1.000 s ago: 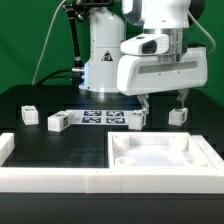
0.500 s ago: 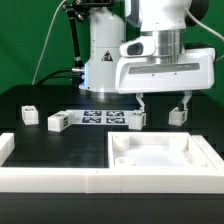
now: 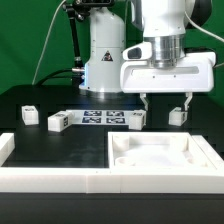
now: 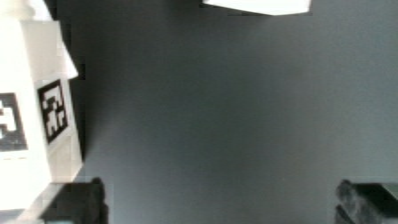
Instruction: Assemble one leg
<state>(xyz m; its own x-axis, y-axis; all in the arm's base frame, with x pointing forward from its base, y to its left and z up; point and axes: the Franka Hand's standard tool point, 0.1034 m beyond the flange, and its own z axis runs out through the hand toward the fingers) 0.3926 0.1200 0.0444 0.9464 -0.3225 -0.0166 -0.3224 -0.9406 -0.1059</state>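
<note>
Several small white legs stand on the black table: one at the exterior view's far left (image 3: 28, 115), one beside it (image 3: 57, 122), one by the marker board's end (image 3: 137, 119), and one further right (image 3: 178, 116). My gripper (image 3: 166, 103) hangs open and empty just above the table, between the last two legs and touching neither. In the wrist view the gripper (image 4: 222, 205) shows two dark fingertips (image 4: 75, 200) wide apart over bare table. A white tagged block (image 4: 39, 110) lies to one side, and another white piece (image 4: 258, 5) is at the frame edge.
The marker board (image 3: 100, 118) lies flat behind the legs. A large white square panel with a raised rim (image 3: 195, 152) sits at the front right. A white L-shaped wall (image 3: 50, 178) runs along the front. The robot base (image 3: 100, 60) stands at the back.
My gripper has turned, and its fingers still stand just as wide apart. The legs and panel have not moved.
</note>
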